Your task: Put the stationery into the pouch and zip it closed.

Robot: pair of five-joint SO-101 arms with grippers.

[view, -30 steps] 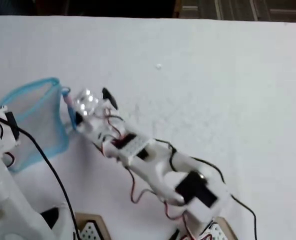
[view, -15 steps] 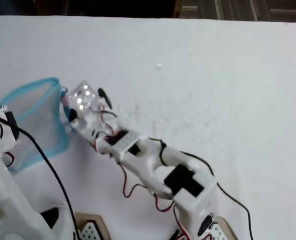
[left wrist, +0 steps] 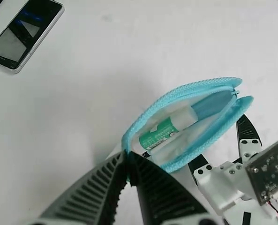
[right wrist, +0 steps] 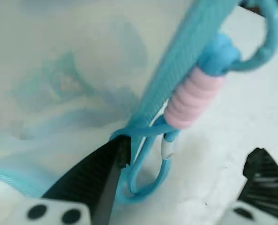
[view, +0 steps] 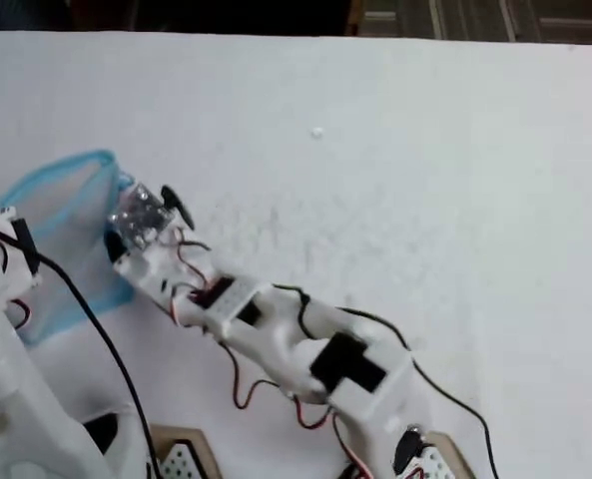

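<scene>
A blue-edged mesh pouch [view: 61, 235] lies at the table's left side. In the left wrist view its mouth [left wrist: 185, 122] gapes open, with a green-and-white stick [left wrist: 167, 133] and a blue piece [left wrist: 214, 103] inside. My left gripper [left wrist: 128, 160] is shut on the pouch's corner. My right gripper [view: 136, 207] sits at the pouch's right edge. In the right wrist view it [right wrist: 185, 173] is open, one black finger [right wrist: 99, 176] against the mesh and the other [right wrist: 263, 176] apart. Between them lie the zip pull's pink bead [right wrist: 195, 101] and blue cord loop [right wrist: 146, 185].
A phone [left wrist: 24, 33] lies on the white table beyond the pouch in the left wrist view. Both arm bases [view: 385, 399] stand at the table's near edge. A small white speck [view: 317, 132] lies further back.
My right arm has edged slightly left, bringing its gripper from beside the pouch onto its right edge. The pouch and left arm have stayed put.
</scene>
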